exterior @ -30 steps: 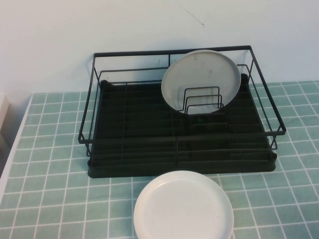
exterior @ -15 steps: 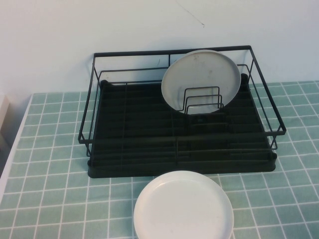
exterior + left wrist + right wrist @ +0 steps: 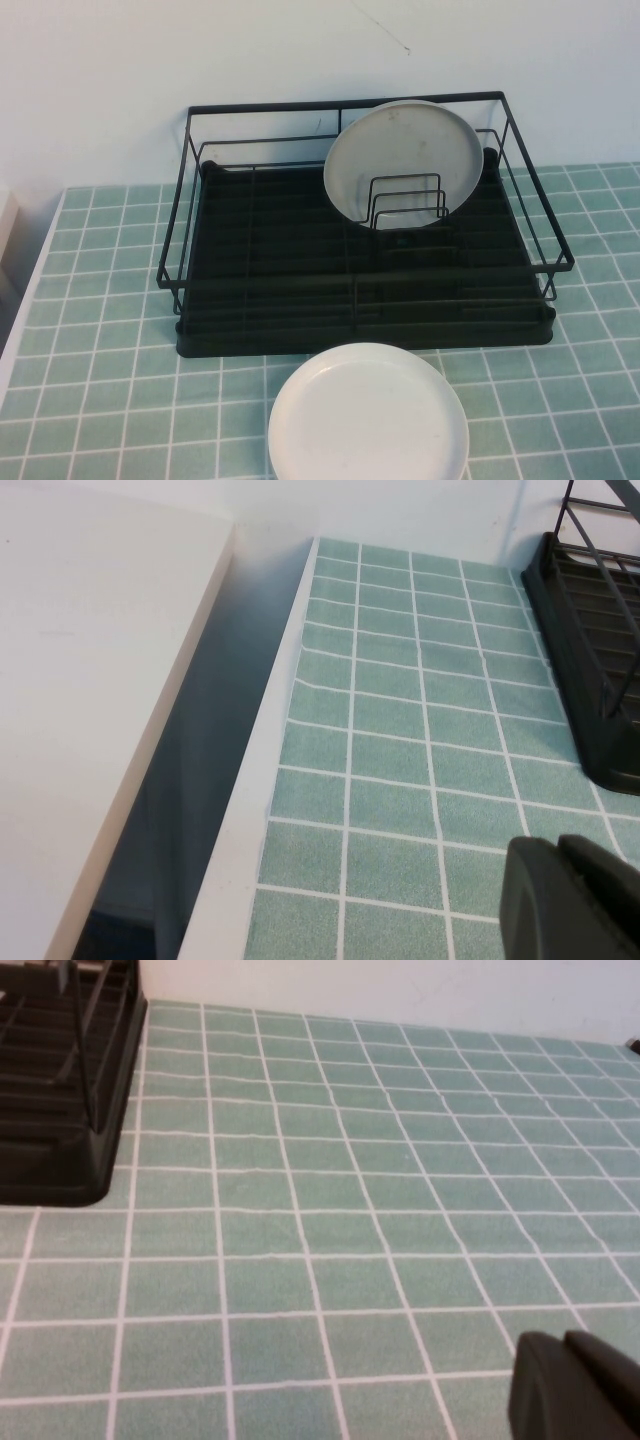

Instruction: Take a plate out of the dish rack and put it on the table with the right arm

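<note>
The glossy white plate point(image 3: 368, 412) lies flat on the teal tiled table point(image 3: 100, 350), just in front of the black wire dish rack point(image 3: 270, 290). A duller grey-white plate point(image 3: 404, 160) stands upright among the dividers at the rack's back right. Neither arm shows in the high view. My left gripper point(image 3: 558, 845) is shut and empty, low over the tiles left of the rack's corner point(image 3: 590, 630). My right gripper point(image 3: 564, 1340) is shut and empty, low over the tiles right of the rack's corner point(image 3: 60, 1090).
The table's white left edge point(image 3: 250, 810) borders a dark gap, with a white surface point(image 3: 90, 680) beyond it. A pale wall point(image 3: 300, 50) rises behind the rack. Bare tiles point(image 3: 400, 1160) stretch right of the rack.
</note>
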Robot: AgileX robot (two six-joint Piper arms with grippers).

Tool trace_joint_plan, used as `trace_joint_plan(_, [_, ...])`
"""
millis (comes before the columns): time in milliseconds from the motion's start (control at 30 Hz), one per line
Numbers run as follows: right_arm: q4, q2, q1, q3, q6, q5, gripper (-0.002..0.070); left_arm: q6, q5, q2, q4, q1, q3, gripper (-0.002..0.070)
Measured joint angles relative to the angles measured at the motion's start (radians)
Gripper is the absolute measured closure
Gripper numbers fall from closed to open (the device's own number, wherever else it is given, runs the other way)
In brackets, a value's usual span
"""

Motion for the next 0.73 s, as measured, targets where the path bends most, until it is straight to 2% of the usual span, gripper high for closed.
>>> trace_joint_plan(733, [0.0, 0.0, 0.0, 0.0, 0.011, 0.0, 0.0676, 0.0, 0.0, 0.0, 0.0, 0.0, 0.0, 0.0678])
